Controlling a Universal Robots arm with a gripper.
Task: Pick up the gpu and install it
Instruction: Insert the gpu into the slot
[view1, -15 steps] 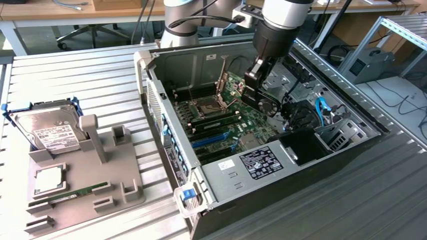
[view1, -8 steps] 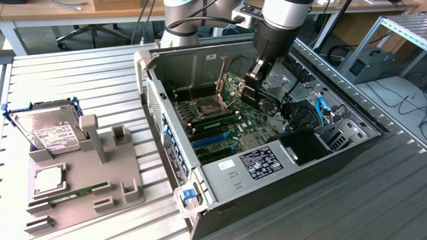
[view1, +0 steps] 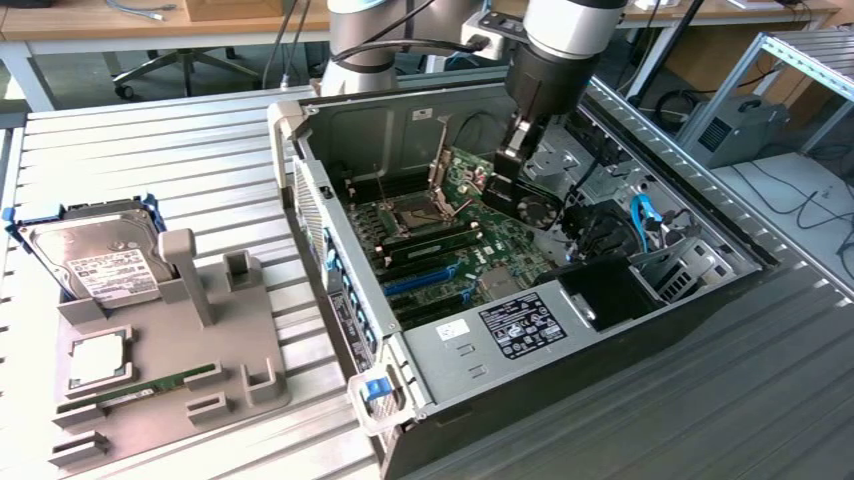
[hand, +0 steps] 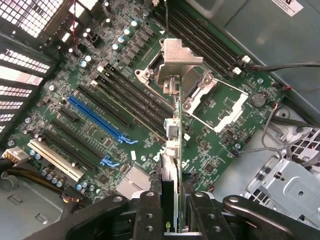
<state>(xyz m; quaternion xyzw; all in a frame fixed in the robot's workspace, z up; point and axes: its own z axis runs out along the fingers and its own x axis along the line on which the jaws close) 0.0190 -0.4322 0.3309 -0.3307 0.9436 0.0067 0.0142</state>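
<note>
Item: black two-finger gripper (hand: 172, 212), fingers clamped on the thin black gpu (hand: 175, 135), which hangs edge-on over the green motherboard (hand: 215, 155), silver metal bracket (hand: 177, 57) at its far end. To seat it well, I'd turn the card parallel to the long blue slot (hand: 97, 120) and press straight down. The wrist view shows the card still at an angle to that slot; the exterior view adds the grey holder tray (view1: 160, 370) at its left and the open grey metal computer case (view1: 447, 340) to the right.

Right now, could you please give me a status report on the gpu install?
Gripper shut on gpu, card edge-on. Held over motherboard, not seated. No obstruction seen beneath.
</note>
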